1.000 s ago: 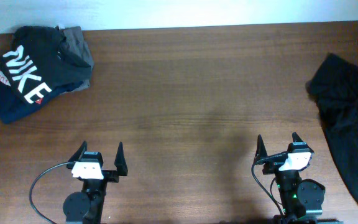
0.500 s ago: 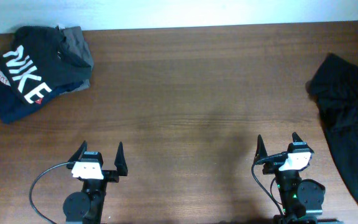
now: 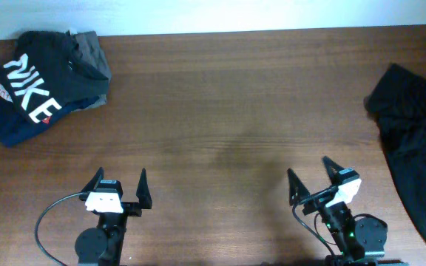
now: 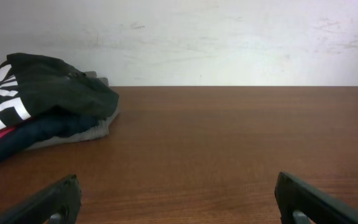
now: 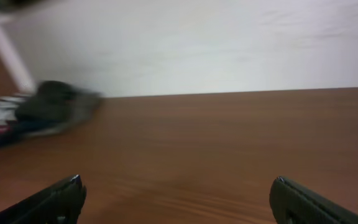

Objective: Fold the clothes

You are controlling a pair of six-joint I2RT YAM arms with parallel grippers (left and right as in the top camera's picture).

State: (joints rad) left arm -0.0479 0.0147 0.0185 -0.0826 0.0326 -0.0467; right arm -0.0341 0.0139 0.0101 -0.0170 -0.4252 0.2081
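The wide brown desk (image 3: 220,96) is mostly bare wood. The black T-shirt (image 3: 416,148) lies rumpled in a heap along the right edge. Part of it runs out of the overhead view, so I can't make out where the collar, sleeves or hem are.

It looks like soft, limp, light cloth. I'd expect it to sag and drape from wherever it is pinched, and to slide easily over the smooth wood. There's nothing fragile about it. A good hold would probably be a raised wrinkle or an outer edge on its near, inner side. It should then be dragged to the middle and spread flat before any folding.

At the far left corner is a dark garment with white NIKE lettering (image 3: 32,89), piled on a grey folded garment (image 3: 93,46). Both are well apart from the T-shirt.

The left gripper (image 3: 120,179) sits at the near edge with its jaws spread wide and holding nothing. The right gripper (image 3: 308,168) is also spread wide and empty. It is angled toward the far left and is well short of the T-shirt.
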